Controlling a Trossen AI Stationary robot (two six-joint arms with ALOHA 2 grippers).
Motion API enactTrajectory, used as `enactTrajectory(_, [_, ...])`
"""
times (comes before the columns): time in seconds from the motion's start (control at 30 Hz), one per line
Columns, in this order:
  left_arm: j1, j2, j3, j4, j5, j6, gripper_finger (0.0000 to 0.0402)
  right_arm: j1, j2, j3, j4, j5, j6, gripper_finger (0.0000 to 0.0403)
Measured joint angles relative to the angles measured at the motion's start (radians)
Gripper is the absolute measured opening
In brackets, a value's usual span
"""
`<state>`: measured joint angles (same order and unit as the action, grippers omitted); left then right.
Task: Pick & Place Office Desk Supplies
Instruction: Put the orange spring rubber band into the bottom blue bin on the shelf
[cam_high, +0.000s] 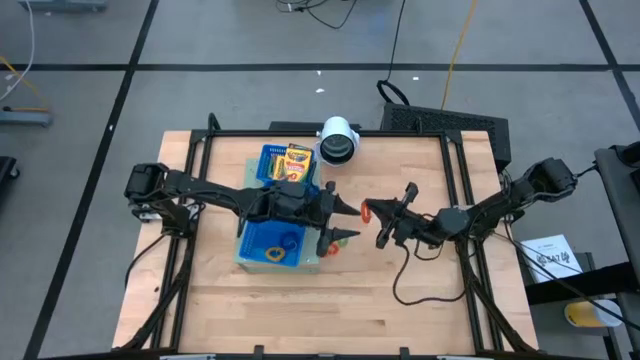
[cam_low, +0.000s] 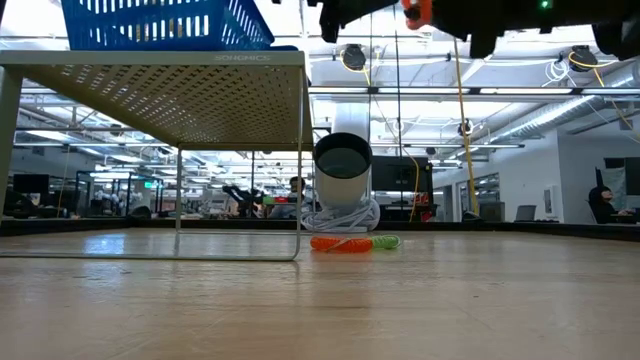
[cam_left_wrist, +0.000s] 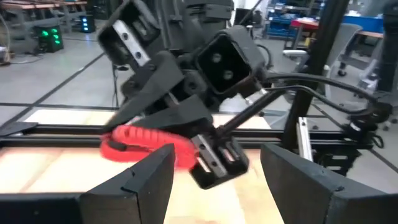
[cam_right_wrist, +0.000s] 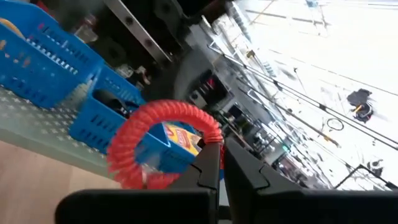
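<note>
Partly done. Crayon boxes (cam_high: 297, 160) already in blue tray (cam_high: 262, 245) on raised shelf (cam_low: 150, 75). Red ring (cam_right_wrist: 163, 144) clamped in right gripper (cam_high: 372, 224), held in the air beside tray. Left gripper (cam_high: 338, 222) spread, empty, facing it. Orange ring (cam_low: 341, 243) and green ring (cam_low: 386, 241) left on table (cam_high: 400, 300) by white cylinder (cam_high: 338, 141).

Counted on and over the wooden table

One blue plastic tray (cam_high: 262, 243), one yellow-and-green crayon box (cam_high: 298, 160), one white cylinder (cam_high: 338, 139), five rings: red (cam_right_wrist: 163, 144), orange (cam_low: 340, 243), green (cam_low: 386, 241), yellow, blue.
</note>
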<state>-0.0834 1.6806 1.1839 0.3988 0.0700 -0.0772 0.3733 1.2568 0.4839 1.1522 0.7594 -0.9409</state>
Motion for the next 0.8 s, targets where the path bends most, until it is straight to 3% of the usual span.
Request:
enactTrajectory(0.3, [0.002,0.000,0.000,0.042,-0.014,-0.032,0.0246,0.001,0.000,0.000,0.044,-0.031,0.023,0.0002])
enactTrajectory(0.53, [0.003,0.000,0.000,0.052,-0.018,-0.037,0.0246,-0.029,0.010,0.000,0.087,-0.207,0.088,0.0002])
enactTrajectory(0.8, [0.005,0.000,0.000,0.061,-0.031,-0.062,0.0246,-0.091,0.054,-0.001,0.176,-0.249,0.124,0.0002])
